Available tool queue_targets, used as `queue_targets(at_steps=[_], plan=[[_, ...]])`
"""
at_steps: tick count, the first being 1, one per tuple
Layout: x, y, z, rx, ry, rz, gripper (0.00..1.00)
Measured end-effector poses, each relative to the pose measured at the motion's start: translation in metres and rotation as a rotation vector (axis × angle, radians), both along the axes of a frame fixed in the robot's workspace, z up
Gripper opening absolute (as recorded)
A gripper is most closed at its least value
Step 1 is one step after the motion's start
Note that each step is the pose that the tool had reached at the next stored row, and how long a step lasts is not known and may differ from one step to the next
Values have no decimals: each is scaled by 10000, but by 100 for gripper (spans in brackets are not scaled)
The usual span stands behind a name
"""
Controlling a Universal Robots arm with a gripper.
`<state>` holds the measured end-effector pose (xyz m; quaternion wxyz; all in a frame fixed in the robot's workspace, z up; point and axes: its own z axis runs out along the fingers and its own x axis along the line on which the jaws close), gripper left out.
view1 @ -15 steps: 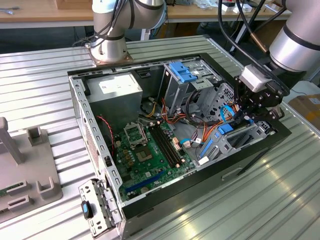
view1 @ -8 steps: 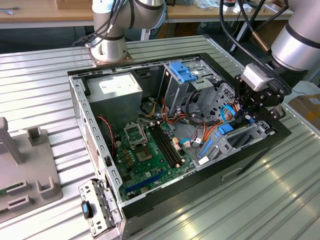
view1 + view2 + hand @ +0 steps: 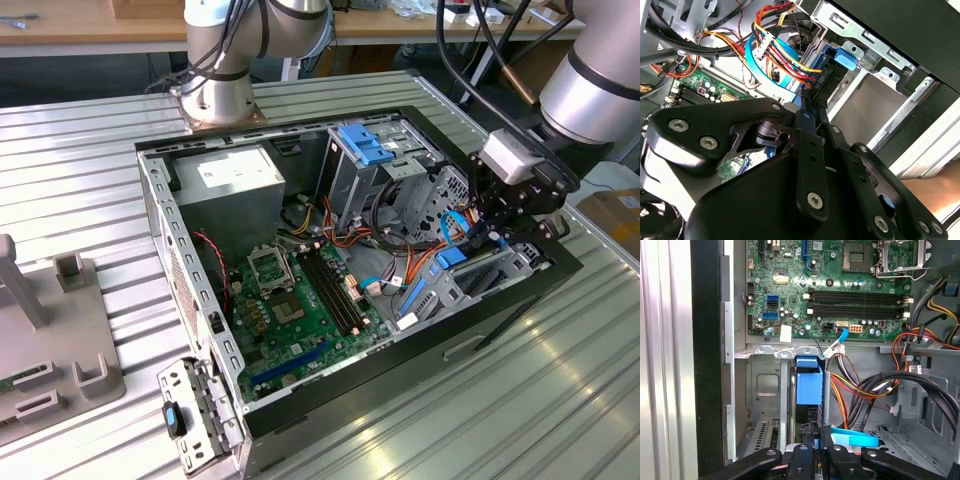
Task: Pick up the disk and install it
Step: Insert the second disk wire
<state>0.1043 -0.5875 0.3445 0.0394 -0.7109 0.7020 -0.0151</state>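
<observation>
The disk (image 3: pixel 809 385) is a dark drive in a bright blue carrier, standing on edge in the metal drive bay (image 3: pixel 765 390) at the corner of the open computer case. My gripper (image 3: pixel 817 432) is shut on its near edge, with the black fingers pressed together around it. In the second wrist view the fingers (image 3: pixel 809 115) meet on the dark disk (image 3: pixel 832 75), whose blue tab (image 3: pixel 845 57) touches the bay's metal frame. In the exterior view the gripper (image 3: pixel 487 238) hangs over the case's right end, with the disk (image 3: pixel 450 256) just below it.
Orange, red and black cables (image 3: pixel 865 385) crowd the space beside the bay. The green motherboard (image 3: pixel 295 300) lies mid-case, the power supply (image 3: pixel 225 180) at the back. A ribbed blue flap (image 3: pixel 362 148) tops the rear drive cage. A loose metal bracket (image 3: pixel 195 420) and a grey fixture (image 3: pixel 60 340) rest on the table.
</observation>
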Motion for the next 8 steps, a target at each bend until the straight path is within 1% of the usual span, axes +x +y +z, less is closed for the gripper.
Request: queue_targets(at_steps=[1, 2, 5, 8], plan=[[0, -3, -20, 0, 0, -23, 16], [0, -4, -26, 6, -1, -37, 16], [0, -5, -25, 13, -1, -53, 16], [0, -4, -2, 25, -1, -64, 16]])
